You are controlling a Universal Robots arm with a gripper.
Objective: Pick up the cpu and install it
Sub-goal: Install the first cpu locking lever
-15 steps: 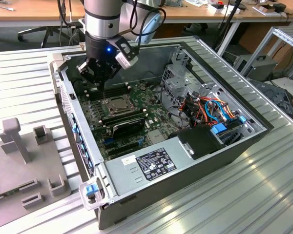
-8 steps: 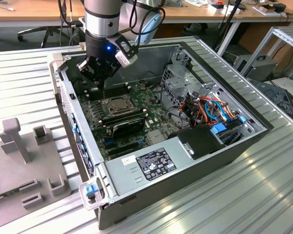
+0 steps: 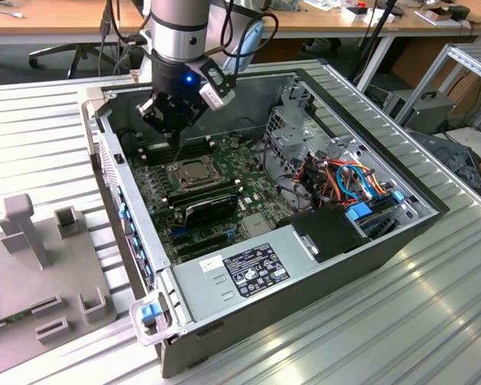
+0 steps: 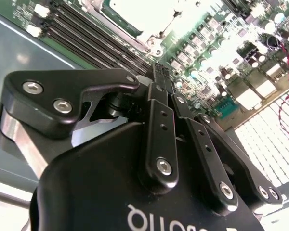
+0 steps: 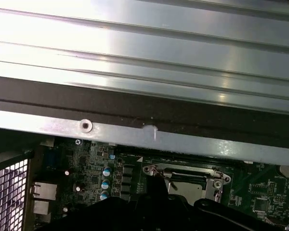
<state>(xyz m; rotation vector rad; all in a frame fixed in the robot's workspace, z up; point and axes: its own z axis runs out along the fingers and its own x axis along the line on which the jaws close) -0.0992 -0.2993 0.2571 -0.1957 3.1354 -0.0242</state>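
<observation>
The cpu, a small silver-grey square, lies flat inside the metal socket frame on the green motherboard of the open computer case. It glares bright in the second wrist view and looks dark inside the frame in the first wrist view. My gripper hangs just above and behind the socket, toward the case's back wall. Its black fingers come together at the tips, shut with nothing between them, and a gap separates them from the cpu.
Black memory slots lie just behind the socket. A metal drive cage, a bundle of coloured cables and the power supply fill the case's other side. A grey fixture plate lies on the ribbed table outside.
</observation>
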